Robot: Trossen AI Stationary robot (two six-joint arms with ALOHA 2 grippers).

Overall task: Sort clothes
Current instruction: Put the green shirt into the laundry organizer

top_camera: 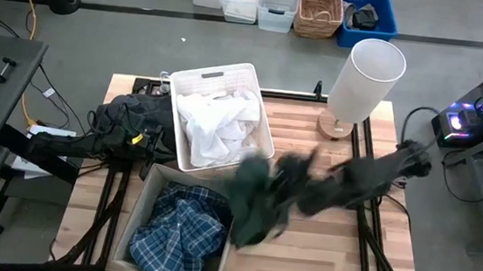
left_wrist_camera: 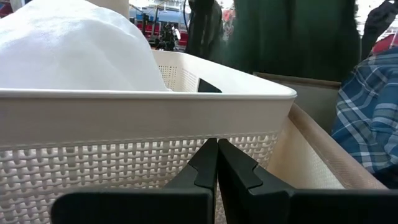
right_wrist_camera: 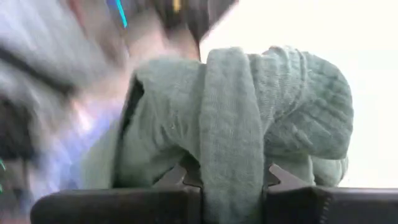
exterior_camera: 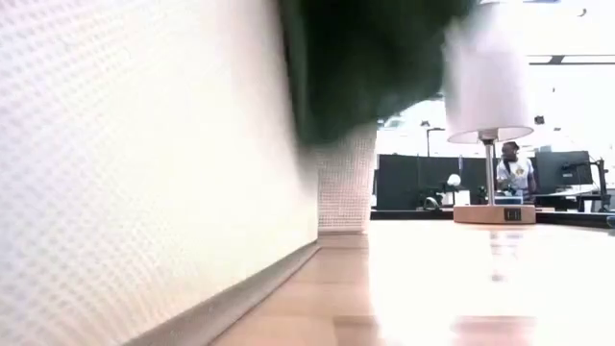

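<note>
While right fingers [right_wrist_camera: 233, 186] clamp green garment [top_camera: 258, 194], basket [top_camera: 265, 120] holds whites [top_camera: 216, 124], box [top_camera: 143, 206] plaid shirt [top_camera: 180, 231].

A white slotted basket [top_camera: 261, 111] sits beside a lamp [top_camera: 362, 76].

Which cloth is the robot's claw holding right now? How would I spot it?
Find the white basket of white clothes mid-table. Just in front hangs the dark green garment, pinched in the right claw. It's the only cloth in the air; the plaid shirt lies in its box.
</note>
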